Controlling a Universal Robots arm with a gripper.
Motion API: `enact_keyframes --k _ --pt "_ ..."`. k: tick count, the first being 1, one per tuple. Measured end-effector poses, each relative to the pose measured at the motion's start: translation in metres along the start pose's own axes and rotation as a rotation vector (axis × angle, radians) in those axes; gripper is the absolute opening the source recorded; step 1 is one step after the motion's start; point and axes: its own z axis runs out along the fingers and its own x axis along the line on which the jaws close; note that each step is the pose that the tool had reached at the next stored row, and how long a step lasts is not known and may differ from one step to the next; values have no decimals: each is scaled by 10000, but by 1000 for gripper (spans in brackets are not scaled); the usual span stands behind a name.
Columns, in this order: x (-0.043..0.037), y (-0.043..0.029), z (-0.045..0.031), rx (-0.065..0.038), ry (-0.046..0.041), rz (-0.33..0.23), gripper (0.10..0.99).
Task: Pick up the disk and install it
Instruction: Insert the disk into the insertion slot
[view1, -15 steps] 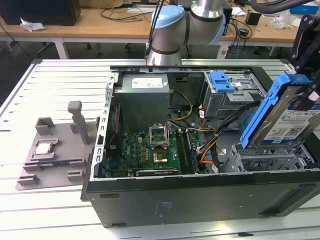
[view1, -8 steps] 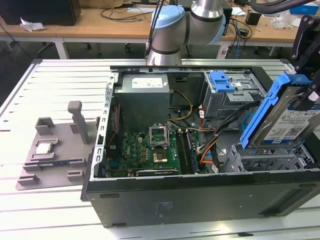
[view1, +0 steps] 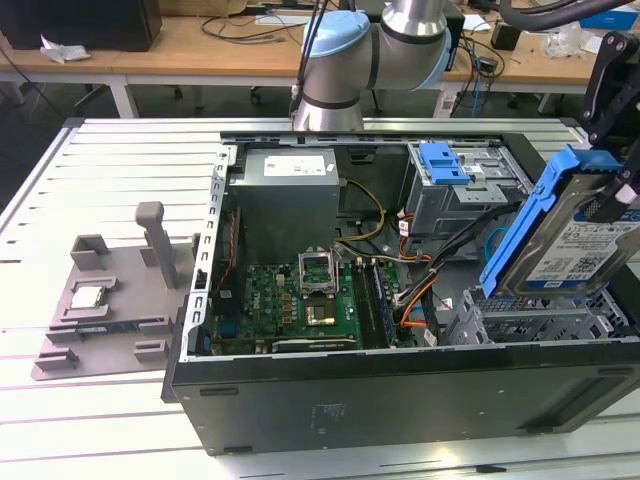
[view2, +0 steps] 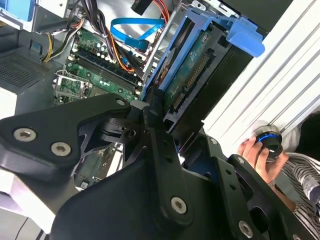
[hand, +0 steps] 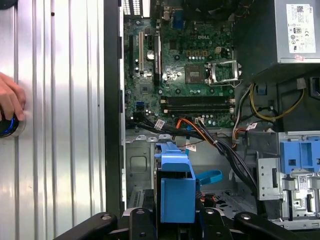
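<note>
Between the fingers (view2: 152, 115): the disk (view1: 575, 245), pinched from both sides, gripper (view2: 167, 122) closed firmly on it.

- Disk look: flat silver metal body, white-and-blue barcode label on the face toward the exterior view, blue plastic carrier (view1: 530, 225) wrapping its edges. In the second wrist view the underside shows instead: green circuit board and connector row (view2: 195, 65). In the first wrist view it is seen end-on, with the blue carrier tab (hand: 176, 192) between the two black fingers.
- Pose: tilted, high end toward the exterior view's right, low end pointing into the case (view1: 400, 400).
- Location: over the grey drive bay (view1: 530, 320) in the case corner at the exterior view's right. Its low edge is right at the bay's top rim; can't tell if it's touching. Not seated.
- Nearby in the case: orange and black cables (view1: 425, 290) just beside the bay, cage (view1: 450, 165) with a blue latch behind it, board (view1: 300, 300) in the middle.
- Outside the case: grey tray (view1: 110, 320) at the exterior view's left, chip (view1: 88, 296) on it, well apart from the disk.
- A person's hand (view2: 255, 152) rests on a blue-ringed knob (view2: 267, 140) on the table (view1: 100, 180).
</note>
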Motion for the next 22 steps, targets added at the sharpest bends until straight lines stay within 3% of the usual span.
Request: enact_keyframes --k 9,22 --pt "10 -13 293 2 -3 42 361" --pt "20 -28 600 1 -3 40 361"
